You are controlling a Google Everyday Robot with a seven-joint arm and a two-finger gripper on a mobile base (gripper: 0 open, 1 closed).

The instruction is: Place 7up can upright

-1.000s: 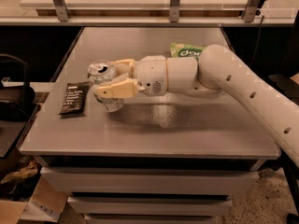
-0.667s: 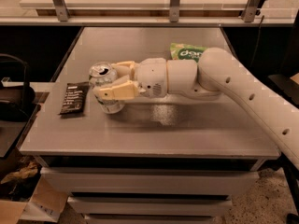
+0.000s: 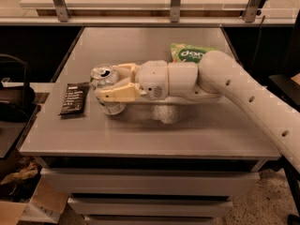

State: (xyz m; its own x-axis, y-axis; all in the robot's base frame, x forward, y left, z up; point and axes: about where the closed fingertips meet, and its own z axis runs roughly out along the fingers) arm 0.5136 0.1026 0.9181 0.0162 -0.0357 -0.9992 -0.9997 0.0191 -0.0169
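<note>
Silver-topped, the 7up can [image 3: 103, 74] is being released by the pincer [image 3: 108, 82] at its tip, long axis nearly vertical, tab end up, base judged to be set on the table [image 3: 187, 135] just below.

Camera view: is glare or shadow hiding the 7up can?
Camera view: dim, warm light; the 7up can shows only a small glint on top; the gripper, opening around it beside the dark wrapper, casts a soft shadow on the table.
</note>
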